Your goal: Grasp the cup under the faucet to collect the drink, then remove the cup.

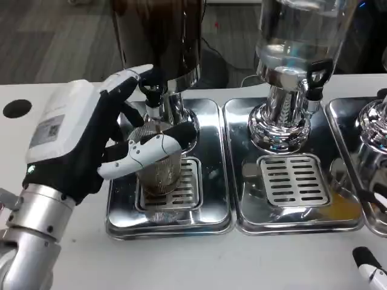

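A clear ribbed cup (pixel 162 172) stands on the slotted grate of the left steel drip tray (pixel 169 225), right under the black faucet (pixel 151 95) of the dark drink dispenser (pixel 162 36). My left hand (pixel 78 142) comes in from the left and works the faucet handle above the cup: the thumb crosses its front and the other fingers reach to the faucet. The hand hides much of the cup's left side, and I cannot make out the liquid level. Only a tip of my right hand (pixel 370 267) shows, at the bottom right corner.
A clear-tank dispenser (pixel 296 42) with a black tap (pixel 315 75) stands on a second steel tray (pixel 290 225) to the right. Part of a third dispenser (pixel 375 124) is at the right edge. White table (pixel 199 263) runs along the front, with a round hole (pixel 17 108) at the far left.
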Robot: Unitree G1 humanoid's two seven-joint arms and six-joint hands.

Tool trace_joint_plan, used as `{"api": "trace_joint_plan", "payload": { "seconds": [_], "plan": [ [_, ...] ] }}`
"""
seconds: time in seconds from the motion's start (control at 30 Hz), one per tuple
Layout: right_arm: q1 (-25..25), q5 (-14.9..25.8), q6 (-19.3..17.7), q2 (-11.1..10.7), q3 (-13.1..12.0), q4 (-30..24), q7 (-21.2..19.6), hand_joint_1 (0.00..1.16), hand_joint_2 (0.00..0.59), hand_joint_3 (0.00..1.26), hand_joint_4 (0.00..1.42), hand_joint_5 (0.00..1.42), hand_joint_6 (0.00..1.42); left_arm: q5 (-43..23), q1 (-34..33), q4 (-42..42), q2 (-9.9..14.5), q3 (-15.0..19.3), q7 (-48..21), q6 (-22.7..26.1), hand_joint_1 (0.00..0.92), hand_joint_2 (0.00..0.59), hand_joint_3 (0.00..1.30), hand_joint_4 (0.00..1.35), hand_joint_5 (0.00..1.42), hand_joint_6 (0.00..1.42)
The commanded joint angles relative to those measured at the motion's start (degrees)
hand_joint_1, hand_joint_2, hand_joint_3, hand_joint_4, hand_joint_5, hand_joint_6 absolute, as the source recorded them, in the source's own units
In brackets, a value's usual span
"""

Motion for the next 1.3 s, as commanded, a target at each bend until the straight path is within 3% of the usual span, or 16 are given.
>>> {"api": "trace_joint_plan", "payload": {
  "seconds": [0.03,0.33,0.5,0.77,0.87,1.03,1.17,1.3],
  "plan": [
    [0.1,0.0,-0.2,-0.4,0.0,-0.5,-0.1,0.41,0.365,0.12,0.00,0.00,0.00,0.0,2.0,1.3,0.5,-0.4,-1.9,0.8,0.000,0.025,0.27,0.20,0.61,0.91],
    [0.3,0.4,-0.5,-0.5,-0.1,0.1,0.0,0.41,0.365,0.12,0.00,0.00,0.00,-0.3,0.9,0.9,0.1,0.3,-1.4,1.1,0.000,0.023,0.24,0.16,0.61,0.94],
    [0.5,0.3,-0.8,-0.5,-0.1,0.6,-0.1,0.41,0.365,0.12,0.00,0.00,0.00,-0.9,1.2,1.1,-0.6,0.8,-0.4,0.5,0.000,0.024,0.17,0.08,0.54,0.94],
    [0.3,0.0,-0.7,-0.4,0.3,0.2,-0.1,0.41,0.365,0.12,0.00,0.00,0.00,-3.3,3.7,0.7,-2.3,4.6,3.3,-3.2,0.000,0.015,0.10,0.00,0.47,0.95],
    [0.3,-0.1,-0.5,-0.3,0.6,0.1,-0.1,0.41,0.365,0.12,0.00,0.00,0.00,-3.7,5.4,0.0,-2.6,6.4,4.7,-4.9,0.000,0.015,0.11,0.00,0.34,0.82],
    [0.4,1.6,-0.5,-0.1,1.2,-0.5,0.3,0.42,0.358,0.15,0.01,0.03,0.00,-2.8,8.8,-0.9,-2.2,10.2,6.1,-6.3,0.000,0.003,0.13,0.02,0.15,0.45],
    [0.6,3.9,0.4,0.5,2.1,-1.5,0.9,0.45,0.317,0.16,0.05,0.09,0.00,-1.0,13.0,0.5,0.4,13.8,5.1,-6.3,0.000,0.002,0.13,0.03,0.10,0.38],
    [0.4,6.4,2.6,0.9,3.3,-2.8,2.1,0.49,0.244,0.16,0.05,0.08,0.00,1.6,16.6,2.9,2.7,15.2,5.1,-7.1,0.000,0.002,0.13,0.01,0.06,0.31]
  ]
}}
